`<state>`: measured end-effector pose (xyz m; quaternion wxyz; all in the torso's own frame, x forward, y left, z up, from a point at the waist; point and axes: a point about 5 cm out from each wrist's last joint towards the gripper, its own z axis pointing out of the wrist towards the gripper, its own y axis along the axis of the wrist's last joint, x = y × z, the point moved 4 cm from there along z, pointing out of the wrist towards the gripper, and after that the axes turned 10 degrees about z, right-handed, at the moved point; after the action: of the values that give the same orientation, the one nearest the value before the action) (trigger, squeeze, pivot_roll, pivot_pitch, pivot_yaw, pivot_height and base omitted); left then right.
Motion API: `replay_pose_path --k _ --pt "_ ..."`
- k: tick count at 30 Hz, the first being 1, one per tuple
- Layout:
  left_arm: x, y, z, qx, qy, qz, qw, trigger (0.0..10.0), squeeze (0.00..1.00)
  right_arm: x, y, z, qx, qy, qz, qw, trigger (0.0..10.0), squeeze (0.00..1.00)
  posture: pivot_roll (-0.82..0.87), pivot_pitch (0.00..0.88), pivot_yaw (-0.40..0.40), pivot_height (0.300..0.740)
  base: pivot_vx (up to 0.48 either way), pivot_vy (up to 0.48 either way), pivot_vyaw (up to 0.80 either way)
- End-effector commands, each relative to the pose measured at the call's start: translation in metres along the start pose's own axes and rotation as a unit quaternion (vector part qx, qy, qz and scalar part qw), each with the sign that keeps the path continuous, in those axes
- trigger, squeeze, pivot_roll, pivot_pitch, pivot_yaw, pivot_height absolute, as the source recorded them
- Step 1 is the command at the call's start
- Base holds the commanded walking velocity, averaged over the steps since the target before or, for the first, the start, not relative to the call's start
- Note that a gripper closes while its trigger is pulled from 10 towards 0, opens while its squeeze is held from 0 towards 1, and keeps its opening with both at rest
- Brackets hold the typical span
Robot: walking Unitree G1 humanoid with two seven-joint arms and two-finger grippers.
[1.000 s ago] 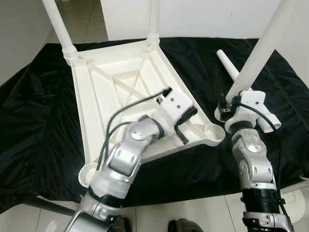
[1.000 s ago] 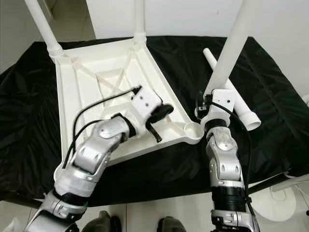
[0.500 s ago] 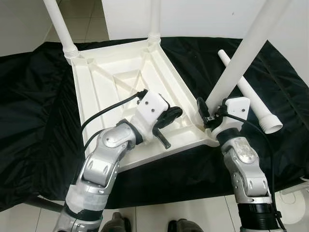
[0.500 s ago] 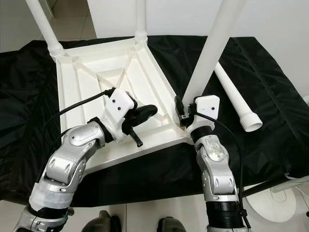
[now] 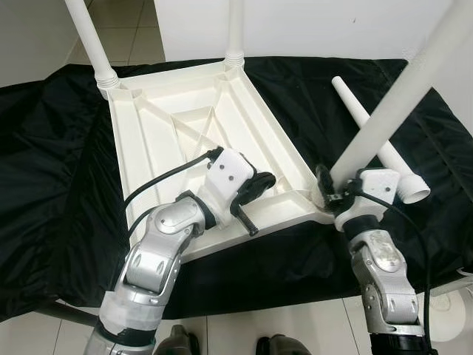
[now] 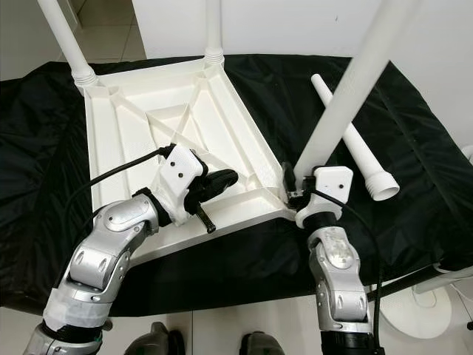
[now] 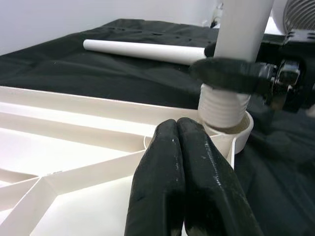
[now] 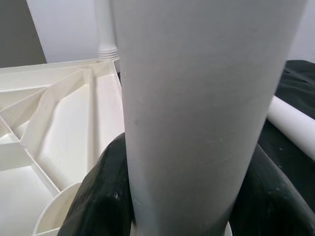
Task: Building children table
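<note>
Here, right hand [image 5: 330, 194] clamping leg [image 5: 399, 87] tilted up-right over tabletop [image 5: 185, 126] socket, left hand [image 5: 255, 194] shut, empty.

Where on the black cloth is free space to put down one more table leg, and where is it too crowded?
Free: the black cloth left of the upturned tabletop, and the far strip behind the loose leg. Crowded: the near right corner, where the right gripper holds a leg at the socket and the left gripper hovers over the frame.
</note>
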<state>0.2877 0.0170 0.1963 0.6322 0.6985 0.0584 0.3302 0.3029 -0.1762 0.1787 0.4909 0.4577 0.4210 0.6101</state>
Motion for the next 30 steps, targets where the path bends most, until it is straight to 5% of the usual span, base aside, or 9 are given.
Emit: replay_pose_path --k 1,10,11,17,19,20,30 --pt "0.008 -0.008 -0.001 0.020 0.053 0.002 0.998 10.0 0.00 -0.001 -0.001 -0.001 0.003 -0.003 0.005 1.000 10.0 0.00 -0.10 0.069 0.008 0.740 0.000 0.000 0.00" --pt "0.002 -0.009 -0.004 0.017 0.029 -0.015 0.999 10.0 0.00 0.000 -0.013 -0.004 0.020 0.021 -0.034 0.999 10.0 0.00 -0.09 0.061 0.007 0.740 0.000 0.000 0.00" --pt "-0.002 -0.009 -0.004 0.015 0.018 -0.021 1.000 10.0 1.00 0.000 -0.016 -0.005 0.025 0.025 -0.041 0.999 10.0 0.00 -0.09 0.057 0.009 0.740 0.000 0.000 0.00" --pt "-0.009 -0.011 -0.005 0.017 -0.005 -0.028 0.999 10.0 1.00 -0.001 -0.022 -0.008 0.037 0.045 -0.074 0.996 10.0 0.00 -0.09 0.051 0.012 0.740 0.000 0.000 0.00" --pt "-0.008 -0.015 -0.005 0.029 -0.004 -0.002 1.000 10.0 1.00 0.000 -0.025 -0.010 0.042 0.065 -0.097 0.992 10.0 0.00 -0.09 0.049 0.013 0.740 0.000 0.000 0.00" --pt "-0.007 -0.017 -0.005 0.037 -0.002 0.013 0.999 10.0 0.00 0.001 -0.026 -0.012 0.044 0.075 -0.109 0.990 10.0 0.00 -0.09 0.049 0.013 0.740 0.000 0.000 0.00" --pt "-0.007 -0.018 -0.004 0.042 0.000 0.018 0.999 10.0 0.00 0.004 -0.034 -0.017 0.049 0.098 -0.130 0.985 10.0 0.00 -0.10 0.054 0.018 0.740 0.000 0.000 0.00"
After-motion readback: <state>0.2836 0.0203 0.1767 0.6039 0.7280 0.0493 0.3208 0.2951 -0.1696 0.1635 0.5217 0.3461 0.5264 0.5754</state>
